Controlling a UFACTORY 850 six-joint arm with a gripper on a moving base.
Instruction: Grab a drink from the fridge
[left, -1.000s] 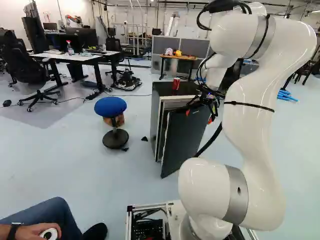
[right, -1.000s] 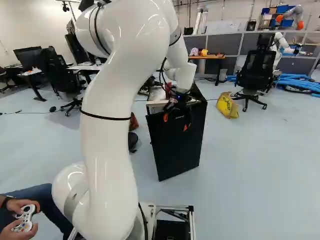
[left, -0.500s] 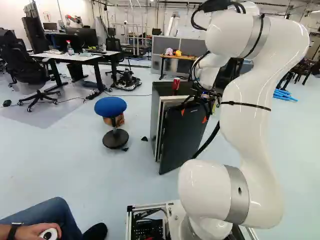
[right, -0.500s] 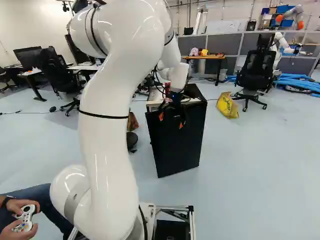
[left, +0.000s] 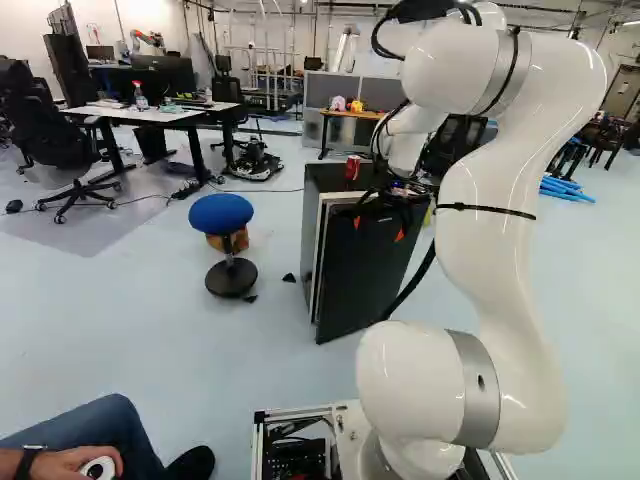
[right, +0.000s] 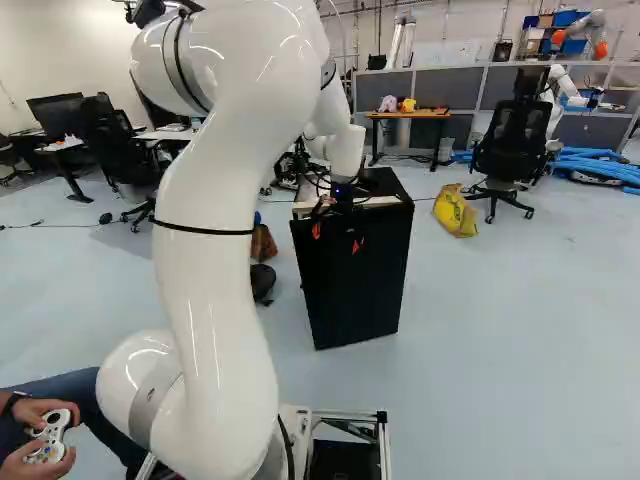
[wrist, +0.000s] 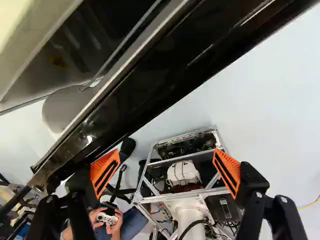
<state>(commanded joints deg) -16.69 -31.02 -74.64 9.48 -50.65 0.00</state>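
Gaping near one fridge door (left: 365, 270): two jaws.

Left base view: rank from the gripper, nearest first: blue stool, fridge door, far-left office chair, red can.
1. Fridge door: right by the gripper.
2. Red can: on the fridge top.
3. Blue stool: left of the fridge.
4. Office chair: far left.

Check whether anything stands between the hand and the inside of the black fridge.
Yes: the fridge's black door, partly open, stands between them. The open hand is on its outer side, by the top edge. No drink is discernible inside.
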